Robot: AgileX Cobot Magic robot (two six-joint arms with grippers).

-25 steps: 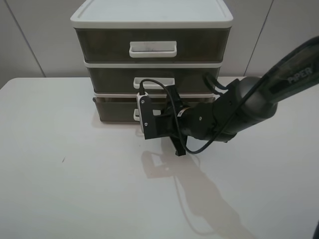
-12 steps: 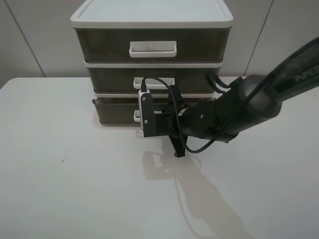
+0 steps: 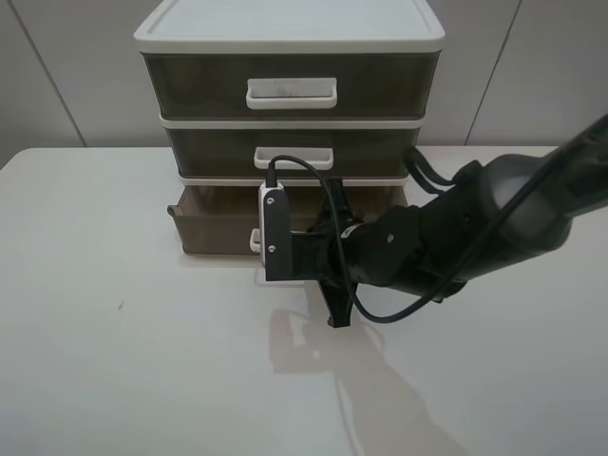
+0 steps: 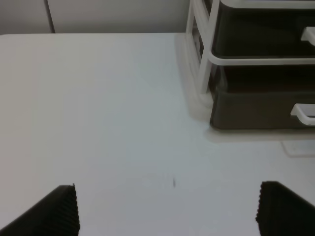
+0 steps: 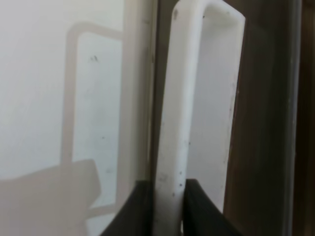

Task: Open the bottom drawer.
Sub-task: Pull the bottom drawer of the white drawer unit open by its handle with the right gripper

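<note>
Far left: left end effector [image 4: 167, 210] spread wide above bare tabletop [image 4: 98, 98], fingertips only in frame. The bottom drawer [image 3: 214, 226] juts partly out at the cabinet [image 3: 285, 33] base. The right end effector [image 5: 167, 209] pinches its white loop handle [image 5: 172, 123], largely hidden behind the wrist camera [image 3: 272, 233] from above.

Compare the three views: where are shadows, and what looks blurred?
Exterior high: sharp, soft shadow of the arm on the table. Left wrist: fingers blurred, drawer clearer. Right wrist: handle very close, slightly soft, its shadow on the table.

Exterior high looks down on the bottom drawer [image 3: 214, 228] front; left wrist sees it obliquely, farther off; right wrist is close against its handle [image 5: 170, 123].
</note>
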